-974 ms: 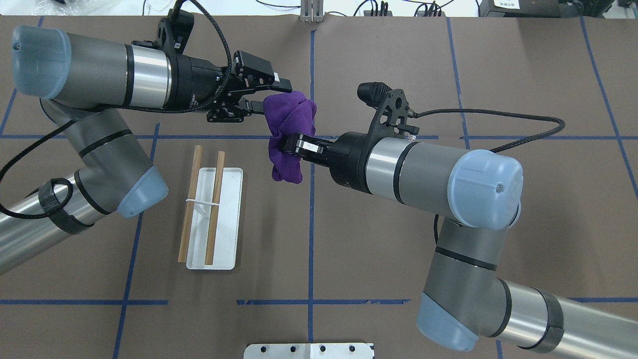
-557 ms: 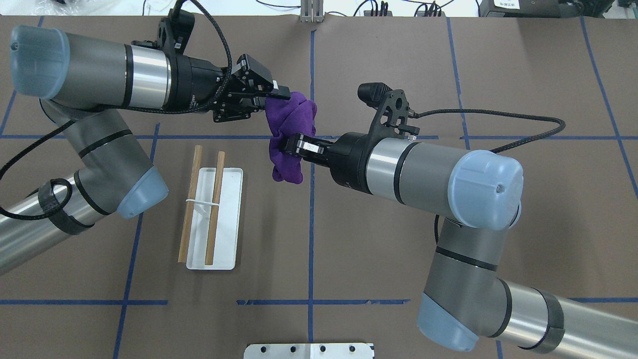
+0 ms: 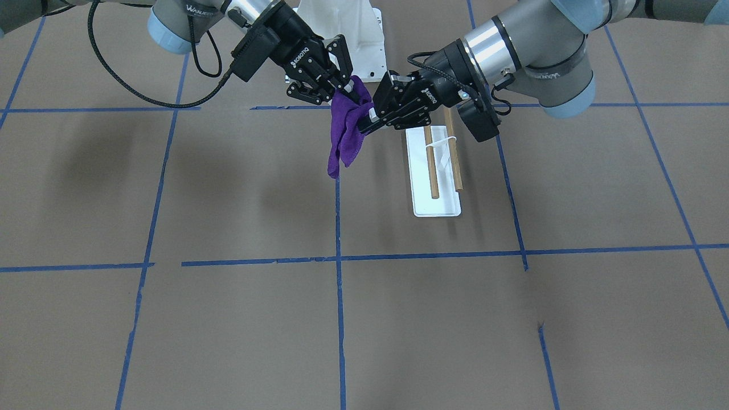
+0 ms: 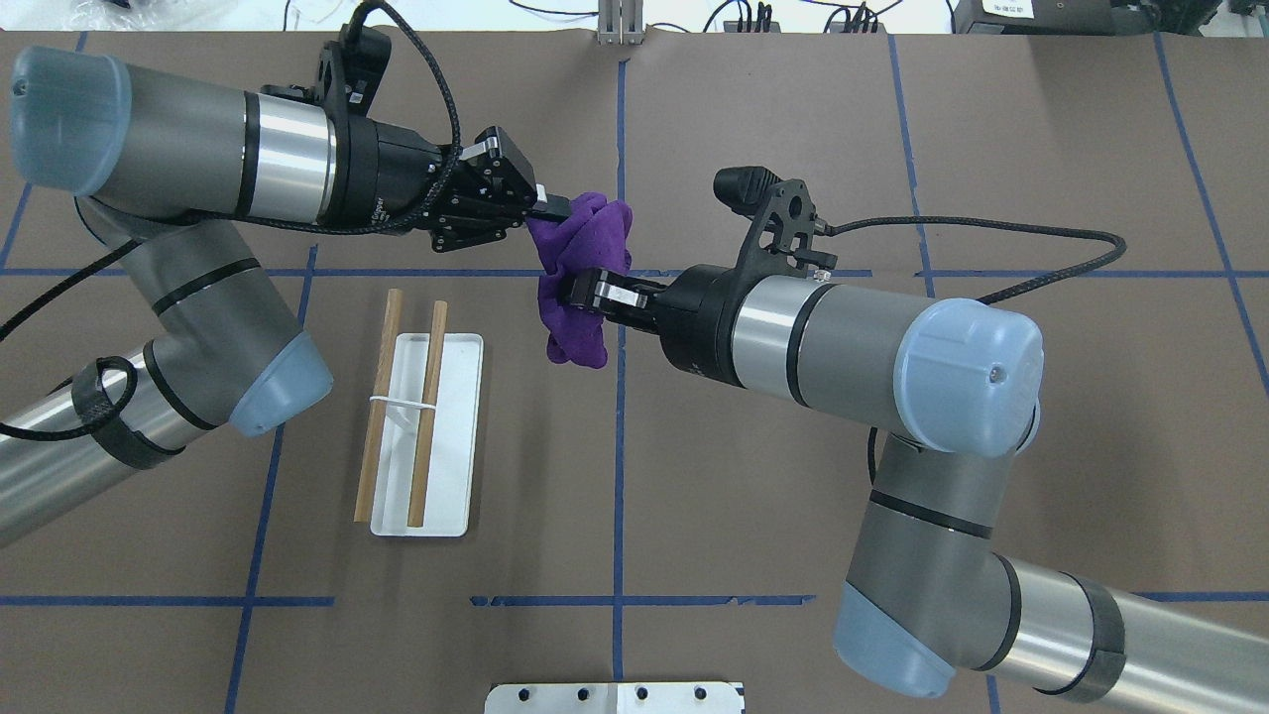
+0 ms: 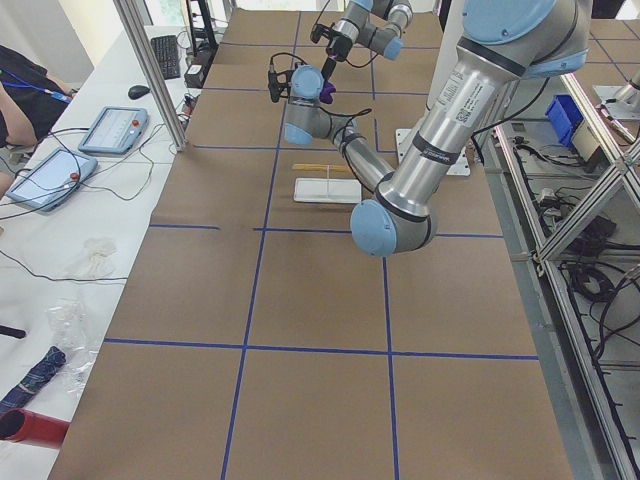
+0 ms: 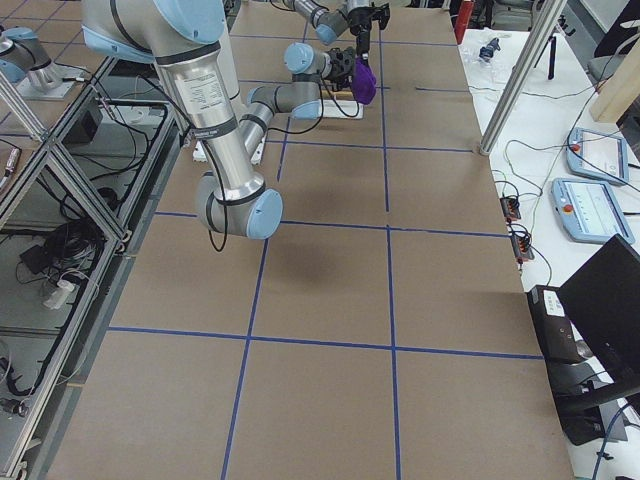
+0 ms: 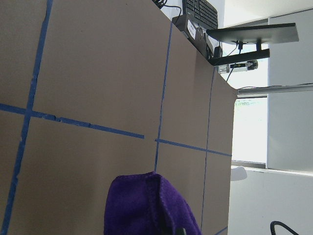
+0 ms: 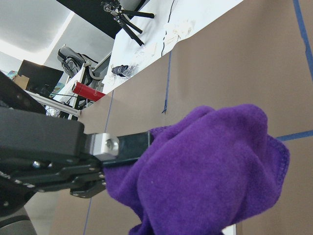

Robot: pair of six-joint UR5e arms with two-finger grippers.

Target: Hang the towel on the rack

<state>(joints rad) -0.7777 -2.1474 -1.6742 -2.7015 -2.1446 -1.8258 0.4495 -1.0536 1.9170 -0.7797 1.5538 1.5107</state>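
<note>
A purple towel [image 4: 583, 238] hangs bunched in the air between my two grippers, above the table. My left gripper [image 4: 548, 210] comes in from the left and is shut on the towel's far upper edge. My right gripper [image 4: 583, 290] comes in from the right and is shut on the towel's middle. In the front view the towel [image 3: 344, 138] droops below both grippers. The rack [image 4: 424, 436], two wooden dowels over a white base, stands on the table near and left of the towel, apart from it. It also shows in the front view [image 3: 435, 171].
A white bolted metal pedestal [image 4: 615, 697] sits at the near table edge, also in the front view [image 3: 364, 34]. Blue tape lines cross the brown table. Both arms' elbows stand over the table on either side of the rack and towel.
My left gripper's fingers have closed from open onto the towel's upper edge. The towel and the right gripper have barely moved.
</note>
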